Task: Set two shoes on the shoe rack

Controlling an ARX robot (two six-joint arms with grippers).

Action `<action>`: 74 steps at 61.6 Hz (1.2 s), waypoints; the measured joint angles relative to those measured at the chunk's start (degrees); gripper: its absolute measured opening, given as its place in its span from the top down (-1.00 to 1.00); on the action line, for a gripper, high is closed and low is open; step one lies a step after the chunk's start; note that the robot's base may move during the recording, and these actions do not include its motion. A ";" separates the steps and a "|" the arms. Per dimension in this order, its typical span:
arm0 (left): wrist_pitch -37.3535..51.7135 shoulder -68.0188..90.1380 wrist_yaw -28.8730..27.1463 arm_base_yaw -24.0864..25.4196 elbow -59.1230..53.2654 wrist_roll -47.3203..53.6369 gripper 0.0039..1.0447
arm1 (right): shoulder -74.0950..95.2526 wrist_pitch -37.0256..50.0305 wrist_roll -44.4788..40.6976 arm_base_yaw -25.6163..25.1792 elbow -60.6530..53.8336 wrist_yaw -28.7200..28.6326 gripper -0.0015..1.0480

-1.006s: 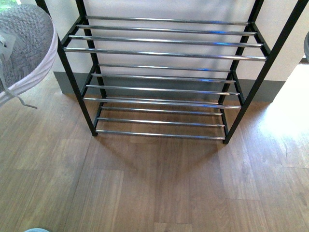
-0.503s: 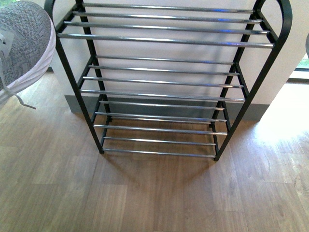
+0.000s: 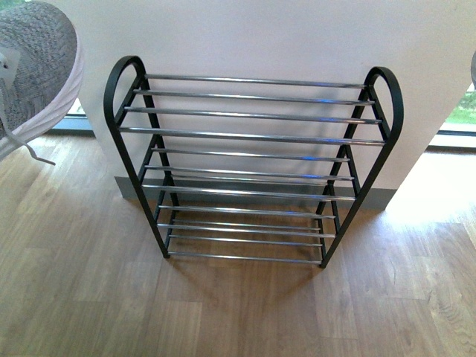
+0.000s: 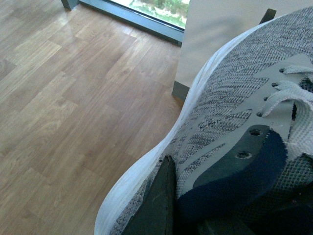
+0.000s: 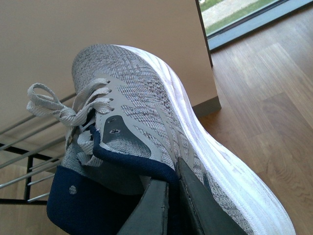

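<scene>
The shoe rack (image 3: 253, 137) stands against the wall in the middle of the front view, with black rounded side frames and chrome rods, all tiers bare. One grey knit sneaker (image 3: 37, 67) hangs at the upper left, toe toward the rack, a lace dangling. In the left wrist view my left gripper (image 4: 171, 188) is shut on this sneaker's (image 4: 230, 98) side wall by the navy collar. My right gripper (image 5: 172, 178) is shut on the collar of the other grey sneaker (image 5: 146, 107), held above the floor, with the rack's rods (image 5: 29, 147) beyond it. The slippers are out of view.
A white wall (image 3: 245, 37) with a grey skirting (image 3: 372, 199) backs the rack. Low window frames (image 3: 450, 137) flank the wall on both sides. Wooden floor (image 3: 238, 312) spreads in front of the rack.
In the front view the rack has dropped lower and looks smaller, so its rounded top now shows whole. The left sneaker stays at the upper left.
</scene>
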 joint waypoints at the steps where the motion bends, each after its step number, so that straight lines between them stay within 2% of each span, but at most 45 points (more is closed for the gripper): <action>1: 0.00 0.00 0.00 0.00 0.00 0.00 0.98 | 0.00 0.00 0.00 0.00 0.00 -0.02 0.97; 16: 0.00 0.00 0.02 0.00 0.00 -0.02 0.98 | -0.02 0.00 0.00 0.00 0.00 0.00 0.97; 17: 0.00 0.00 0.04 0.00 0.00 -0.02 0.98 | 0.02 0.39 -0.28 -0.07 -0.07 -0.59 0.97; 18: 0.00 0.00 0.04 0.00 0.00 -0.02 0.98 | 0.57 4.87 -1.55 -0.35 -1.22 -3.82 0.97; 23: -0.02 0.00 0.04 0.02 0.00 0.00 0.98 | 1.55 17.25 -3.74 0.04 -3.10 -10.88 0.97; 31: 0.00 0.00 0.09 0.00 0.00 -0.02 0.98 | 1.16 15.43 -2.21 3.54 0.85 -10.97 0.97; 45: -0.02 0.00 0.04 -0.02 0.00 0.00 0.98 | 2.80 4.79 5.97 14.45 11.56 -4.55 0.97; 58: 0.00 0.00 0.07 -0.02 0.00 -0.02 0.98 | 8.74 -4.87 13.68 25.24 21.35 4.48 0.97; 74: 0.00 0.00 0.07 -0.02 0.00 -0.02 0.98 | 18.99 -10.84 20.61 33.97 27.61 13.33 0.97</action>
